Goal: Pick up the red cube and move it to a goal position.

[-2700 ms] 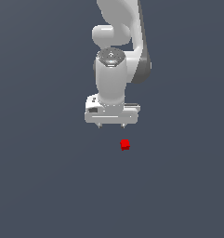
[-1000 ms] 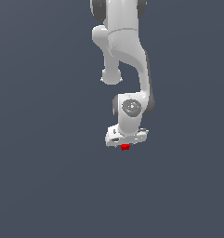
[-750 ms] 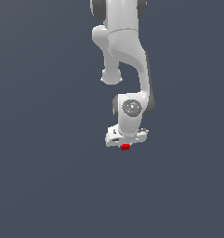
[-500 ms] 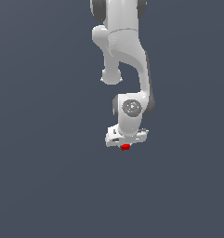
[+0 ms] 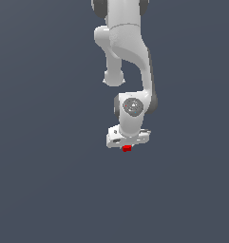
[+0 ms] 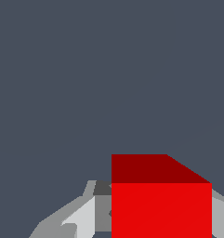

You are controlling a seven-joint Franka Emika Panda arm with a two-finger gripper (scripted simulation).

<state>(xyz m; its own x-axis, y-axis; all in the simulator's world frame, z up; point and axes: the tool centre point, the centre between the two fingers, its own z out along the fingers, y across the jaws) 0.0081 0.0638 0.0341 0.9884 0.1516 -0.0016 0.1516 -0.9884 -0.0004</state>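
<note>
The red cube is a tiny bright red block just under the white hand, near the middle of the exterior view. My gripper is lowered straight over it, and the fingers are hidden behind the hand and cube there. In the wrist view the red cube fills the space between my fingers. One grey finger lies against one side of it and the other finger against the opposite side. The gripper is shut on the cube. I cannot tell whether the cube rests on the floor or is just off it.
A plain dark grey-blue surface fills the background in both views. The white arm rises above the hand to the exterior view's top edge. No goal marker shows.
Since 2.7 s ago the arm has bent down and the hand has dropped onto the cube. Over the last second the hand and cube have hardly moved.
</note>
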